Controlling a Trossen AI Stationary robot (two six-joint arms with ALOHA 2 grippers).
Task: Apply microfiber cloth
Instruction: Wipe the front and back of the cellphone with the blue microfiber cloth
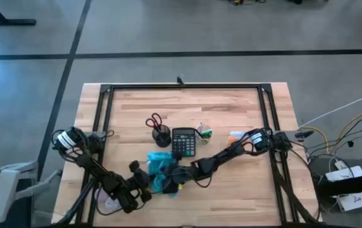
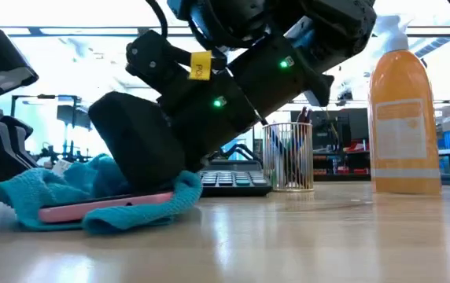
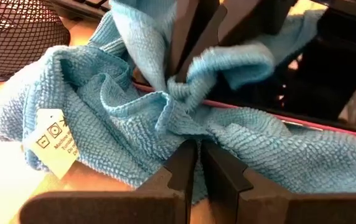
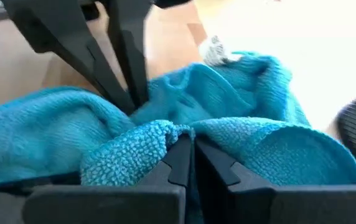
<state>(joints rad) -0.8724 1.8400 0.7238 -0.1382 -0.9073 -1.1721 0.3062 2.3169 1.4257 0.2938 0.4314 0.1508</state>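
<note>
Both dark arms met over the microfiber cloth [image 1: 159,166] at the lower centre of the high view, just below and left of the black calculator [image 1: 183,142]; the cloth, a looped, terry-textured turquoise fabric, lay bunched in soft irregular folds on the pale wood-plank table [image 1: 231,107]. The left gripper [image 3: 192,163], reaching in from the lower left of the high view, was clenched on a fold of the cloth, its flat dark fingers nearly touching with fabric pinched between them; the right gripper [image 4: 190,155], coming from the right of that view, was likewise clamped on a puckered ridge of the cloth, so that each wrist view showed the other arm's slim, tapered fingers gripping the fabric opposite.

In the low view the cloth [image 2: 91,196] sat at the lower left of the frame, draped over and under a flat slab with a pink edge [image 2: 103,208]; that slab was a smartphone in a pink case. A white paper care tag [image 3: 55,140] with printed symbols hung from one hem of the cloth.

A round black wire-mesh pen cup [image 1: 161,135] stood just left of the calculator, with red-handled scissors [image 1: 154,120] standing in it in the upper part of the table; a smooth orange plastic spray bottle [image 2: 402,110] with a white top stood at the right of the low view, well apart from the cloth.
</note>
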